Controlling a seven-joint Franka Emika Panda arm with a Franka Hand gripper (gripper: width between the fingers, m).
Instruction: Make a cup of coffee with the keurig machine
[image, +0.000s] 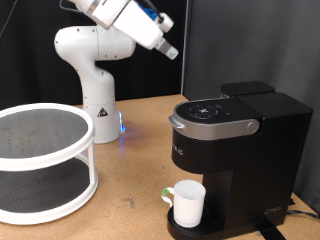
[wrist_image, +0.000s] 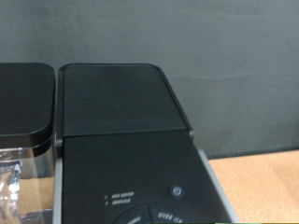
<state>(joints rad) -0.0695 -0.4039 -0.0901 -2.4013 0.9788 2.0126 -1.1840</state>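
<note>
The keurig machine (image: 235, 150) is a black box at the exterior view's right, with its silver-grey lid handle (image: 212, 126) down and its buttons facing up. The white mug (image: 188, 202) stands upright on the drip tray under the spout. My gripper (image: 170, 50) hangs in the air at the exterior view's top, above and to the left of the machine, touching nothing. The wrist view looks down on the machine's black top (wrist_image: 121, 103), with the unlit power button (wrist_image: 176, 191) at the edge. No fingers show in the wrist view.
A white round two-tier shelf (image: 40, 160) stands at the exterior view's left. The arm's white base (image: 97, 90) sits behind it on the wooden table (image: 130, 180). A black curtain hangs behind. The machine's dark water tank (wrist_image: 23, 103) shows in the wrist view.
</note>
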